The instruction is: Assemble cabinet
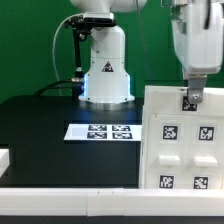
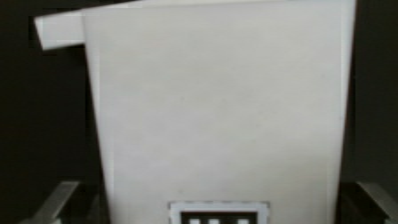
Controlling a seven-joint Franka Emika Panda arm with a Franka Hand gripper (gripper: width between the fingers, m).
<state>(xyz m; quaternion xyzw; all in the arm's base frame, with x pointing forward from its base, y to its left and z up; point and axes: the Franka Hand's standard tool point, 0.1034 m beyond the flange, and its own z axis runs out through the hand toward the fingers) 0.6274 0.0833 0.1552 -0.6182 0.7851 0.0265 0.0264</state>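
Observation:
The cabinet [image 1: 185, 140] is a large white box with several square black-and-white tags on its face, at the exterior view's right. My gripper [image 1: 190, 100] reaches down to the cabinet's far top edge. In the wrist view the cabinet's white wall [image 2: 214, 110] fills the space between my fingers, with one tag [image 2: 221, 213] on it, and my gripper [image 2: 217, 200] straddles it. The left finger [image 2: 64, 200] and right finger stand on either side, and the jaws are closed on it.
The marker board [image 1: 103, 131] lies flat on the black table in front of the robot base [image 1: 105, 70]. A white rail [image 1: 60, 203] runs along the front. A small white part [image 1: 4, 158] shows at the exterior view's left edge.

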